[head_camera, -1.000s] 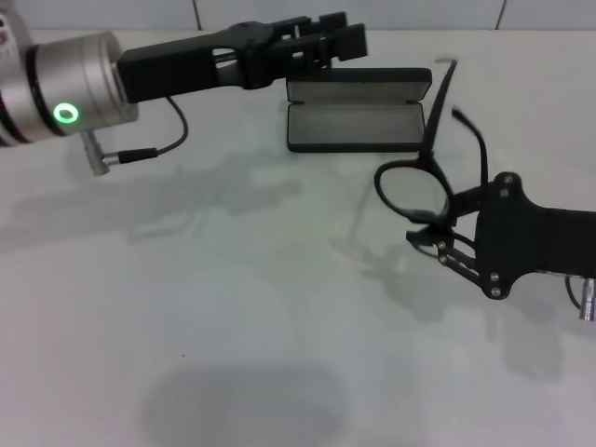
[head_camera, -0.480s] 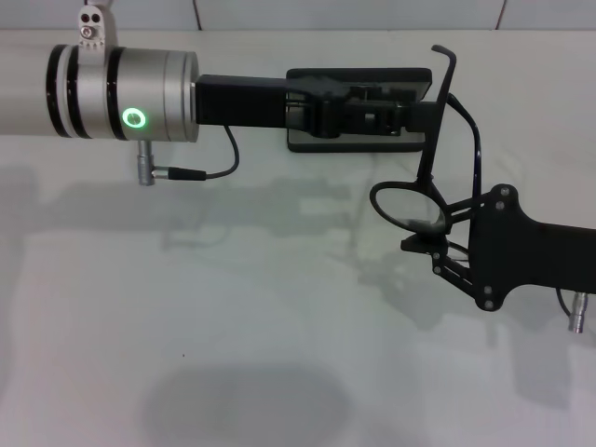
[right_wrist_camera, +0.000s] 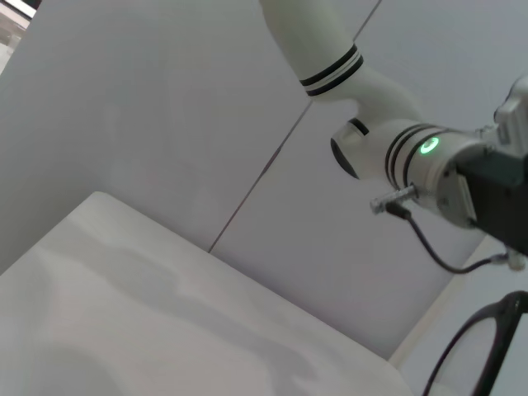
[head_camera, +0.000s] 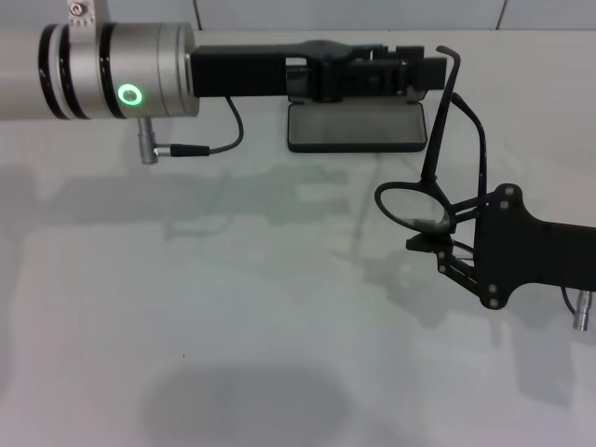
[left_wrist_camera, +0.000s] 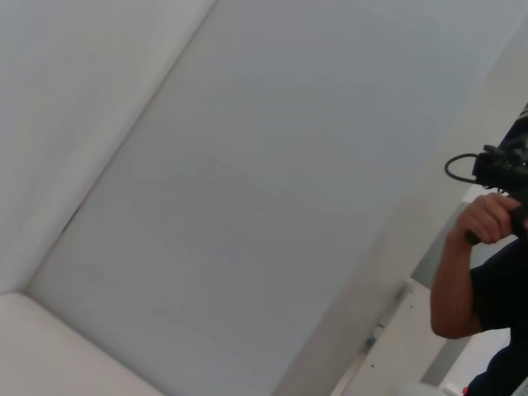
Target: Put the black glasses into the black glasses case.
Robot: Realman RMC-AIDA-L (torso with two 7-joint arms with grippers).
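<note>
Head view: the right gripper (head_camera: pixel 436 244) sits at the right of the table, its fingers pinched on the black glasses (head_camera: pixel 438 177) at the frame beside one lens. The glasses stand nearly upright in that grip, the lens low and the temple arms rising toward the far side, clear of the table surface. Compared with a second ago they have barely moved; the lens has drifted only slightly.

The bigger change lies farther out. The left gripper (head_camera: pixel 410 73), which a second ago already reached across the black glasses case (head_camera: pixel 354 128), has shifted a little and now lies across the raised lid, its tip just beside the upper temple tips. Its fingers are spread, though they overlap the dark lid.

The case lies open at the far middle of the table, grey lining up, just left of the glasses. The left arm seems placed to push a temple arm of the glasses folded, so the folding probably comes next.
</note>
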